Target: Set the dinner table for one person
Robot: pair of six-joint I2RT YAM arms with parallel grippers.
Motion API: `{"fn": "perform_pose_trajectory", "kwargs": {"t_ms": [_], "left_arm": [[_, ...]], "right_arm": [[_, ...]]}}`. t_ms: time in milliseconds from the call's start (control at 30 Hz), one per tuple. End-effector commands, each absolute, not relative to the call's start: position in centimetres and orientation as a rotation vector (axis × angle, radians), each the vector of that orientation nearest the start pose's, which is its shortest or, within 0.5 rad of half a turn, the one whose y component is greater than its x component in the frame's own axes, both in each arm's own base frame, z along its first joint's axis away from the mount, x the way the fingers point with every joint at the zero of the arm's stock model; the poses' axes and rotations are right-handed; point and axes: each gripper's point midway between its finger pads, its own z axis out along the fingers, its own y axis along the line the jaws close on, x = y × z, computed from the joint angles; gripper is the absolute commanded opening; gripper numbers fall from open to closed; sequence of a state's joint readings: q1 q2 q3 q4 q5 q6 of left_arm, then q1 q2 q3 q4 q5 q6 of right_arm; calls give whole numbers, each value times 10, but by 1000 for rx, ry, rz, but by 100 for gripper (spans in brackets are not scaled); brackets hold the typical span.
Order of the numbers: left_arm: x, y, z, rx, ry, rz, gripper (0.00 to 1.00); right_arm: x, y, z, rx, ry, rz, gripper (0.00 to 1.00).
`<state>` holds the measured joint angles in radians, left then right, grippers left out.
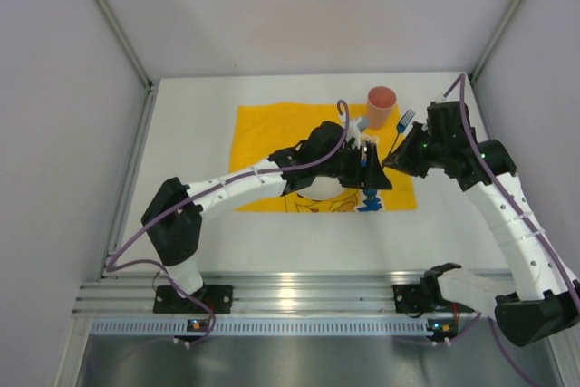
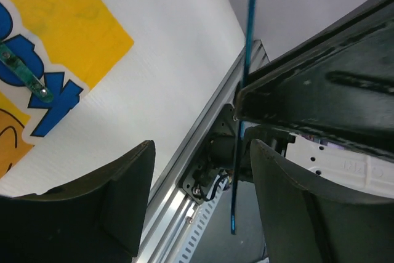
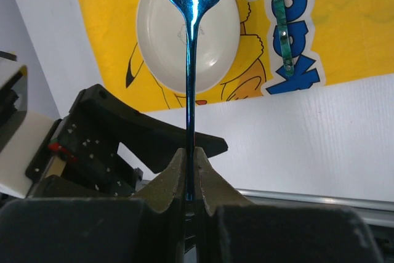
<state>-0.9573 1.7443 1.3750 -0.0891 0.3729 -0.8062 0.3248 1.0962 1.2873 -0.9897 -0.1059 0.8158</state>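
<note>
The widest free room on the dinner table (image 1: 195, 224) is the bare white strip to the left of the yellow cloth (image 1: 263, 129) and in front of it. Over the right half of the cloth the way is blocked. The left gripper (image 2: 202, 149) and the right gripper (image 3: 191, 155) are close together there. The blue fork (image 3: 191, 78), pinched in the right one, hangs inside the wide gap of the left one. Below them lie a white plate (image 3: 160, 35) and a green utensil (image 3: 282, 29). A pink cup (image 1: 381, 106) stands near the far right corner of the cloth. Grey walls (image 1: 63, 133) close both sides.

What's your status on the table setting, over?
Right tool shut on blue utensil. Left tool open near its handle. Dinner table: white dish on yellow cloth, pink cup nearby. Nothing seen blocking.
</note>
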Motion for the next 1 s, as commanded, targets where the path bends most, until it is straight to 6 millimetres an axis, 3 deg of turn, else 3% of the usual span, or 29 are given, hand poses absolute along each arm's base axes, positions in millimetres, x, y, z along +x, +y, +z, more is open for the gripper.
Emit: {"fn": "perform_pose_trajectory", "kwargs": {"t_ms": [0,100,133,167,200,333,400,467,500,600,633,767,800,867,900,967], "left_arm": [[224,-479,265,465,2119,-1472,68],[222,-481,265,481,2119,-1483,49],[221,-483,263,494,2125,-1491,21],[220,-484,263,498,2126,-1497,3],[220,-485,261,498,2132,-1501,0],[214,-476,251,508,2159,-1492,0],[219,-464,241,501,2184,-1439,0],[222,-444,227,484,2228,-1389,0],[235,-427,222,439,2245,-1364,0],[246,-380,205,363,2287,-1328,0],[262,-352,199,295,2291,-1290,0],[301,-283,178,203,2311,-1174,0],[320,-257,169,127,2326,-1120,0],[331,-237,142,78,2404,-1140,0],[347,-216,136,5,2405,-1157,0],[357,-211,123,-23,2451,-1287,0]], "right_arm": [[241,142,260,533,2413,704,0],[238,146,256,530,2430,727,0],[238,147,255,533,2432,732,0],[238,147,254,535,2434,731,0],[239,147,254,534,2435,734,0],[244,150,257,529,2421,747,0],[249,153,261,515,2418,762,27],[253,153,270,505,2399,761,66],[255,149,272,495,2391,740,99],[255,132,279,476,2374,668,100],[255,124,280,480,2369,637,100],[250,92,266,509,2395,563,100],[248,89,262,510,2406,553,100],[241,90,246,523,2451,546,100],[239,90,241,534,2461,550,100],[235,93,223,562,2501,572,100]]}}
